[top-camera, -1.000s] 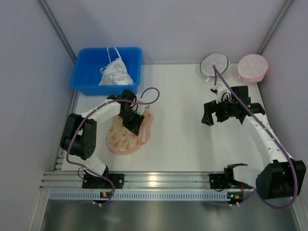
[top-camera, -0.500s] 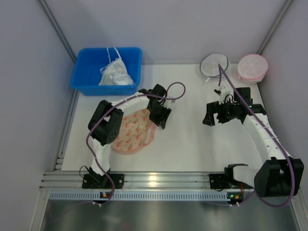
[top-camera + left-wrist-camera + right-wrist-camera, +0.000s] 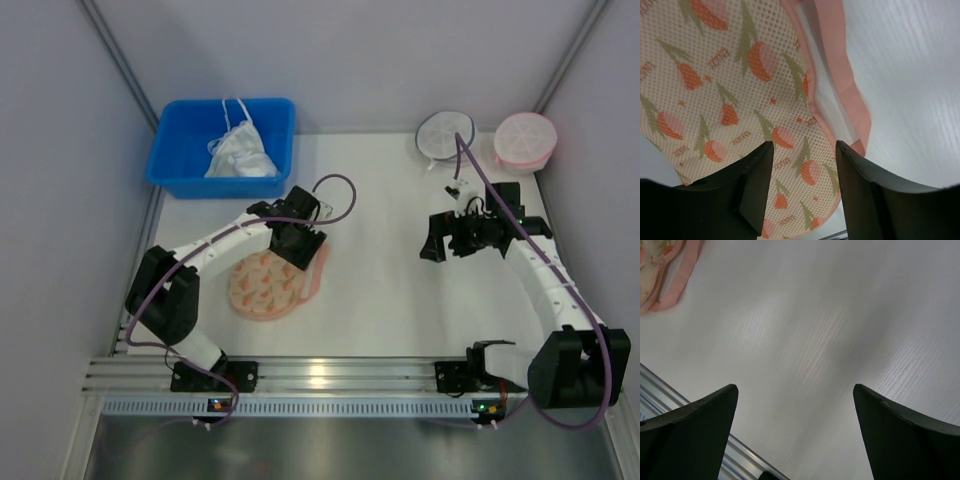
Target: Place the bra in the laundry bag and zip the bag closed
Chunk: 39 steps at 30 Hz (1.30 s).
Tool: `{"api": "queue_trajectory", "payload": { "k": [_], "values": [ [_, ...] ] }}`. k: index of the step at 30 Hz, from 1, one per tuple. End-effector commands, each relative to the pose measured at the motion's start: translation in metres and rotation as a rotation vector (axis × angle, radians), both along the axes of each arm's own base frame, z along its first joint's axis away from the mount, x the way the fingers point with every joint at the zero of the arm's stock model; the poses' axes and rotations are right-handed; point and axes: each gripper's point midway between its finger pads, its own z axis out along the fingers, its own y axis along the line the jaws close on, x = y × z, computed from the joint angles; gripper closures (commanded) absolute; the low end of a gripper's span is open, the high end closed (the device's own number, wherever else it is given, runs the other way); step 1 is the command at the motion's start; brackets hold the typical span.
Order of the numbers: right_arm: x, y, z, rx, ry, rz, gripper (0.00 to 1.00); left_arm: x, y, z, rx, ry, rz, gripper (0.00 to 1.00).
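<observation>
Left end effector (image 3: 803, 150), jaws apart and empty, hangs just over the laundry bag (image 3: 725, 85), folded shut below it with its pink rim (image 3: 850, 100) gaping and the bra still in the blue bin; bagging it and zipping remain

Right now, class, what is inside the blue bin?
A crumpled white garment with thin straps lies in the bin. The bin floor beneath it is covered, so anything under it cannot be seen.

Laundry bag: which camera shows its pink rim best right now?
Left wrist. The laundry bag fills that frame, with the printed mesh and the pink rim sharp just beyond the open left gripper. Top external shows the bag small, its far end hidden by that gripper. Right wrist catches only a corner.
</observation>
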Motion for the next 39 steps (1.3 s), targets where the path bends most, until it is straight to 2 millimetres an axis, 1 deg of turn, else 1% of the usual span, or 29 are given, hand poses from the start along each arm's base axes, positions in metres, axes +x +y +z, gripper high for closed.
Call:
{"api": "queue_trajectory", "payload": {
  "k": [1,3,7,8,10,12,13,14,16,17,18,19,20,21,22,24,25,26,27,28,31,32,33,34,35,36,37,38,39],
  "values": [
    [0.015,0.0,0.012,0.017,-0.051,-0.006,0.01,-0.008,0.009,-0.017,0.054,0.035,-0.008,0.42],
    [0.017,-0.001,0.013,0.017,-0.057,-0.013,0.01,-0.009,0.006,-0.024,0.058,0.065,-0.015,0.46],
    [0.018,0.0,0.01,0.02,-0.05,-0.015,0.01,-0.01,0.003,-0.039,0.077,0.095,-0.024,0.51],
    [0.018,0.0,0.01,0.017,-0.05,-0.014,0.01,-0.013,0.004,-0.048,0.088,0.119,-0.029,0.51],
    [0.018,-0.001,0.01,0.017,-0.051,-0.017,0.01,-0.015,0.004,-0.057,0.099,0.133,-0.032,0.52],
    [0.018,0.0,0.01,0.019,-0.051,-0.016,0.01,-0.015,0.006,-0.066,0.114,0.136,-0.035,0.55],
    [0.018,-0.001,0.009,0.015,-0.052,-0.016,0.01,-0.015,0.005,-0.068,0.118,0.133,-0.043,0.64],
    [0.017,-0.001,0.009,0.016,-0.051,-0.017,0.01,-0.013,0.004,-0.07,0.117,0.126,-0.047,0.68],
    [0.017,-0.002,0.009,0.014,-0.052,-0.019,0.01,-0.012,0.0,-0.071,0.111,0.129,-0.056,0.83],
    [0.017,-0.002,0.008,0.014,-0.051,-0.019,0.01,-0.008,-0.005,-0.066,0.095,0.118,-0.058,1.0],
    [0.016,-0.001,0.007,0.015,-0.047,-0.018,0.01,-0.01,-0.016,-0.061,0.042,0.14,-0.077,1.0],
    [0.016,-0.001,0.006,0.015,-0.046,-0.018,0.01,-0.009,-0.023,-0.056,0.012,0.141,-0.081,1.0],
    [0.016,-0.002,0.006,0.015,-0.047,-0.019,0.01,-0.003,-0.034,-0.046,-0.033,0.13,-0.09,1.0],
    [0.016,-0.002,0.005,0.018,-0.041,-0.021,0.01,-0.003,-0.044,-0.04,-0.075,0.137,-0.1,1.0],
    [0.016,-0.003,0.004,0.022,-0.04,-0.027,0.01,0.001,-0.062,-0.024,-0.154,0.139,-0.104,1.0],
    [0.016,-0.002,0.005,0.028,-0.031,-0.026,0.01,0.002,-0.083,-0.006,-0.248,0.155,-0.122,1.0],
    [0.016,-0.001,0.005,0.031,-0.028,-0.024,0.01,0.0,-0.096,0.004,-0.313,0.181,-0.125,1.0],
    [0.016,-0.001,0.005,0.034,-0.022,-0.023,0.01,0.006,-0.11,0.021,-0.368,0.166,-0.138,1.0],
    [0.019,-0.008,0.006,0.037,-0.021,-0.05,0.02,0.007,-0.119,0.031,-0.407,0.165,-0.149,1.0],
    [0.021,-0.01,0.006,0.044,-0.017,-0.059,0.02,0.01,-0.135,0.049,-0.479,0.164,-0.167,1.0],
    [0.021,-0.012,0.004,0.055,-0.003,-0.067,0.02,0.015,-0.156,0.077,-0.588,0.149,-0.194,1.0],
    [0.021,-0.013,0.002,0.057,0.001,-0.07,0.02,0.012,-0.164,0.09,-0.642,0.154,-0.229,1.0],
    [0.021,-0.015,-0.001,0.056,0.01,-0.076,0.02,0.01,-0.168,0.098,-0.674,0.15,-0.25,1.0],
    [0.022,-0.016,-0.003,0.055,0.016,-0.079,0.03,0.009,-0.17,0.112,-0.712,0.125,-0.269,1.0],
    [0.022,-0.017,-0.005,0.053,0.018,-0.079,0.03,0.006,-0.173,0.119,-0.754,0.114,-0.304,1.0],
    [0.022,-0.019,-0.009,0.049,0.029,-0.085,0.04,0.003,-0.173,0.124,-0.773,0.099,-0.324,1.0],
    [0.024,-0.019,-0.01,0.047,0.026,-0.086,0.04,-0.005,-0.169,0.127,-0.787,0.093,-0.345,1.0],
    [0.025,-0.02,-0.013,0.045,0.031,-0.088,0.05,-0.009,-0.168,0.132,-0.803,0.073,-0.369,1.0],
    [0.028,-0.021,-0.016,0.039,0.039,-0.093,0.07,-0.015,-0.164,0.13,-0.805,0.073,-0.386,1.0]
  ]
}}
